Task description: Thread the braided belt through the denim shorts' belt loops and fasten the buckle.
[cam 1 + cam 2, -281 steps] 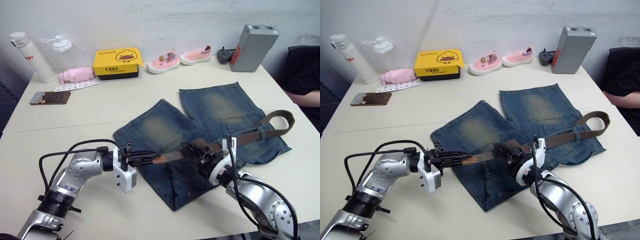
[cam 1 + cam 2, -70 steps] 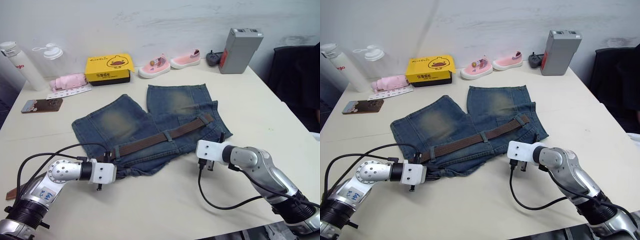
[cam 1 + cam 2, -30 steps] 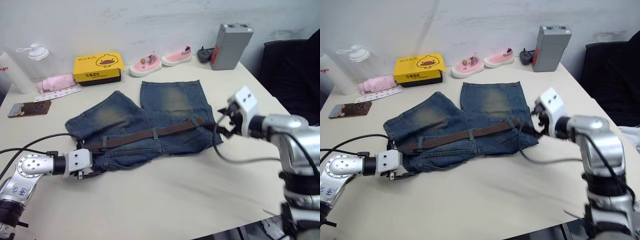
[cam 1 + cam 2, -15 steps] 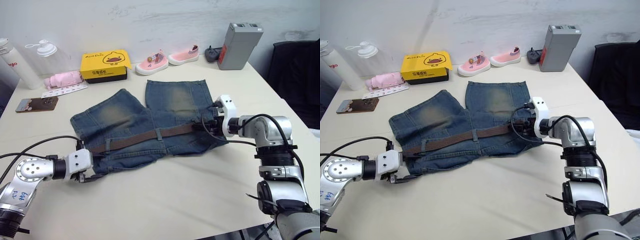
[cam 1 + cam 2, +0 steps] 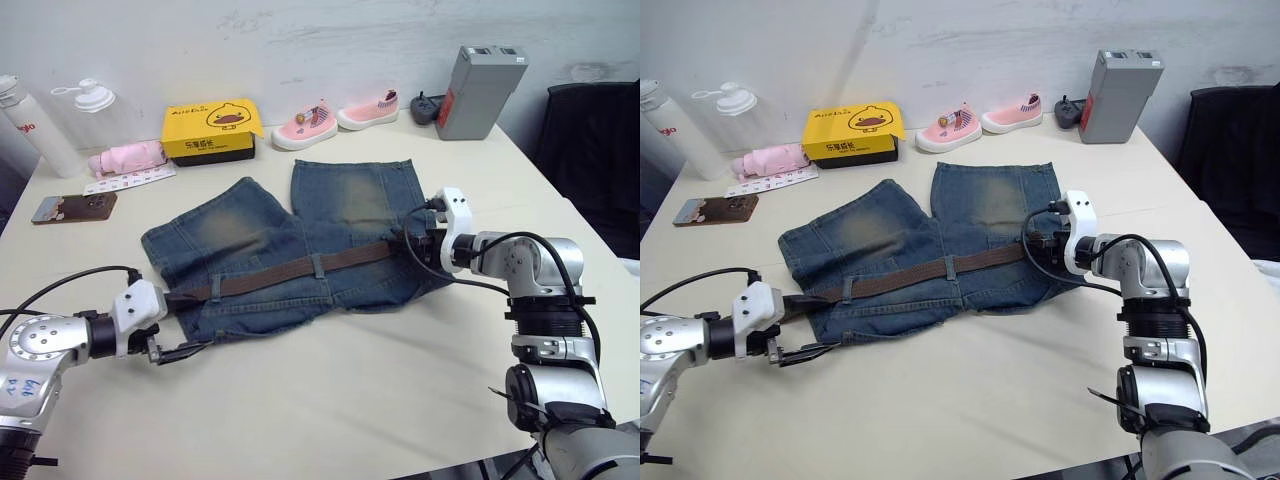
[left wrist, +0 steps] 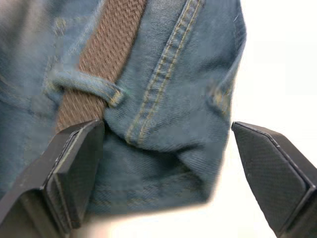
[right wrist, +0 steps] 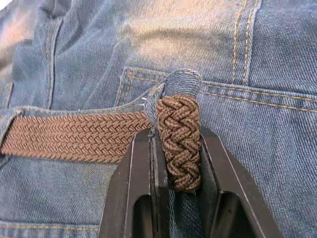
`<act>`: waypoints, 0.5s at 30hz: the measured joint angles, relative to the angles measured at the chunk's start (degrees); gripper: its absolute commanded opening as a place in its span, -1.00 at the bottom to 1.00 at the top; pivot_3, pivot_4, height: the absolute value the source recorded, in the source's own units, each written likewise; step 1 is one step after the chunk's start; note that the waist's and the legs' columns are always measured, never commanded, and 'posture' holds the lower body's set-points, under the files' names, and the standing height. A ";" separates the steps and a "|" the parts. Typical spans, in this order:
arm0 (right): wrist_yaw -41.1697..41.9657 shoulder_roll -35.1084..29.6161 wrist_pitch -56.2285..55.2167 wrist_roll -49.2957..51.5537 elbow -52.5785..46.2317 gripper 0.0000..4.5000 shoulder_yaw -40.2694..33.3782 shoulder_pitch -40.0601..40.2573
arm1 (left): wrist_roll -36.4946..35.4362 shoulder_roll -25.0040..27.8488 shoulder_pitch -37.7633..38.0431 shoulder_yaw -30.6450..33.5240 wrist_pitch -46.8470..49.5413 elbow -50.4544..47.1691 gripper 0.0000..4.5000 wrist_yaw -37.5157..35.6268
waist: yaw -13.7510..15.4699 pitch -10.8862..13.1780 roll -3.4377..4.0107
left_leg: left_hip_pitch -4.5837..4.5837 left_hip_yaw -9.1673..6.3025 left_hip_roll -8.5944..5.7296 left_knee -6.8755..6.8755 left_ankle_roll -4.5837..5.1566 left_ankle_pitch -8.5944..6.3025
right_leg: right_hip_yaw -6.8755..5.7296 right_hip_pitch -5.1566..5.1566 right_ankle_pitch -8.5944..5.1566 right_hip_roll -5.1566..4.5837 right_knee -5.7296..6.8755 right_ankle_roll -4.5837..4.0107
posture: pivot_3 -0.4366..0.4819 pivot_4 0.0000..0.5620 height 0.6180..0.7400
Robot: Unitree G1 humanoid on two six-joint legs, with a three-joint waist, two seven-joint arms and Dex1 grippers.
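A: What changed since half a second ago?
B: Left gripper (image 5: 178,350) backed off the shorts (image 5: 300,240), fingers spread, empty. Right gripper (image 7: 179,173) stays pinched on the belt (image 5: 290,275).
A: Belt?
B: Brown braid, lying across the waistband through the loops (image 6: 81,82).

Left claw (image 5: 178,349) spread wide, held low at the near left; right claw (image 7: 177,163) pinched tight, its arm bent, reaching leftward.

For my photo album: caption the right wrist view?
Right end effector pinching brown braided belt over blue denim shorts.
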 measured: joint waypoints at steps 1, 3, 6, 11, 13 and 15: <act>-0.74 0.41 0.34 0.05 -0.71 -0.83 -0.30 0.27 | -1.68 0.22 -0.36 1.15 2.64 0.00 1.00 -0.17 | 0.00 0.00 0.00 | 0.00 -0.02 0.00 0.00 -0.01 0.00 | 0.00 0.00 0.00 0.00 0.01 0.00 | -0.05 -0.47 0.45; -2.39 1.20 0.80 0.46 -2.49 -0.83 -1.15 1.02 | -4.40 0.42 -2.23 3.18 7.45 0.46 1.00 -0.43 | 0.06 0.00 0.00 | 0.01 -0.03 -0.02 0.00 -0.02 0.01 | 0.01 0.01 0.00 0.00 0.03 0.00 | -0.05 -0.47 0.45; -5.22 2.98 1.73 1.11 -6.25 -0.83 -2.01 2.74 | -6.98 0.54 -6.66 4.92 12.05 4.53 1.00 -1.58 | -0.03 0.00 0.00 | 0.02 -0.01 -0.03 -0.03 -0.04 0.02 | 0.02 -0.02 0.00 0.01 0.05 0.00 | -0.05 -0.47 0.45; -7.89 4.24 3.25 2.25 -11.43 -0.83 -3.56 4.80 | -3.16 -2.44 -17.13 3.05 12.34 15.76 1.00 1.90 | 0.06 -0.01 -0.02 | 0.02 0.03 -0.14 -0.04 -0.06 0.04 | 0.01 -0.04 0.00 0.05 0.09 0.00 | -0.05 -0.47 0.45; -8.90 4.61 3.80 2.56 -13.31 -0.83 -3.89 5.70 | -1.73 -5.22 -20.26 0.42 12.60 18.33 1.00 2.24 | 0.12 -0.05 -0.09 | 0.00 0.09 -0.18 -0.02 -0.05 0.05 | 0.01 -0.04 0.01 0.05 0.13 0.00 | -0.05 -0.47 0.45; -9.67 4.86 4.45 3.28 -14.96 -0.83 -4.07 6.57 | 0.38 -8.07 -22.43 -2.56 12.21 21.32 1.00 2.25 | 0.05 -0.09 -0.19 | -0.02 0.11 -0.20 -0.01 -0.05 0.05 | 0.00 -0.06 0.01 0.08 0.12 0.00 | -0.05 -0.47 0.45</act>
